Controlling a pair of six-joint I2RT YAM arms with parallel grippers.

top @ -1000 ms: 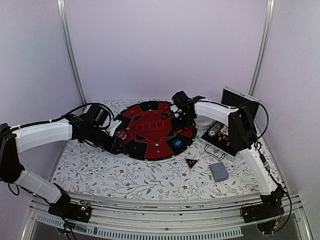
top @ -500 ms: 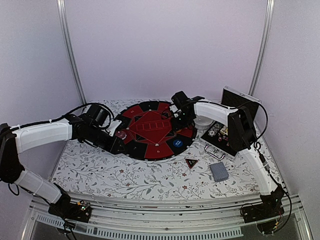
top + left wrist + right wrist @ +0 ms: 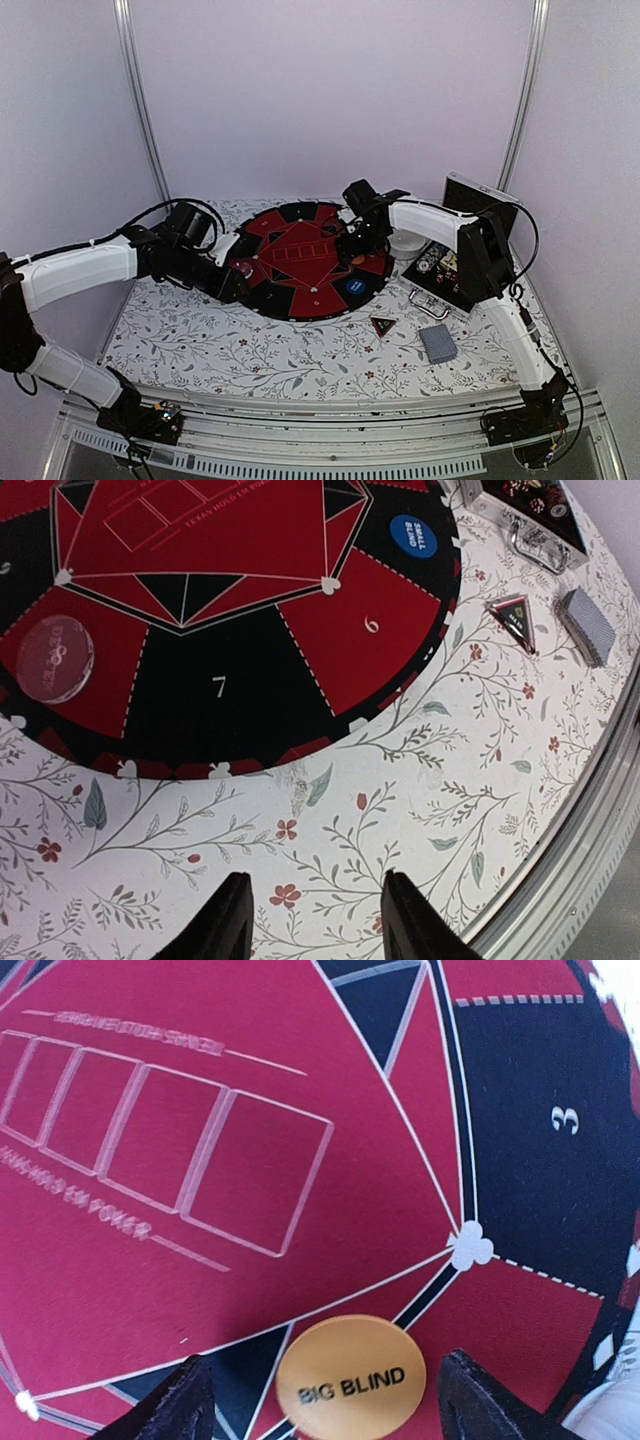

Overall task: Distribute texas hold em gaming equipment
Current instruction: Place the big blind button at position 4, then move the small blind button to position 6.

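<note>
done: orange disc [image 3: 350,1380] is lying on the mat [image 3: 200,1260], right claw [image 3: 335,1410] hanging open around it | left claw [image 3: 315,920] is hanging open, holding nothing | to do: cards [image 3: 437,343] and triangle marker [image 3: 383,324] are waiting on the desk [image 3: 250,350]

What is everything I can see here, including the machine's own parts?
Tablecloth: one, white floral, under everything.
Game mat: one, red and black, table centre.
Clear disc: one, see-through, mat's left side.
Small blind disc: one, blue, on the mat.
Big blind disc: one, orange, on the mat.
Triangular marker: one, black and red, cloth right of the mat.
Card deck: one, grey-blue, cloth near the marker.
Case: one, black with silver edges, far right, open.
Bowl: one, white, between mat and case.
Left gripper: one, black, open, above the cloth.
Right gripper: one, black, open, straddling the orange disc.
</note>
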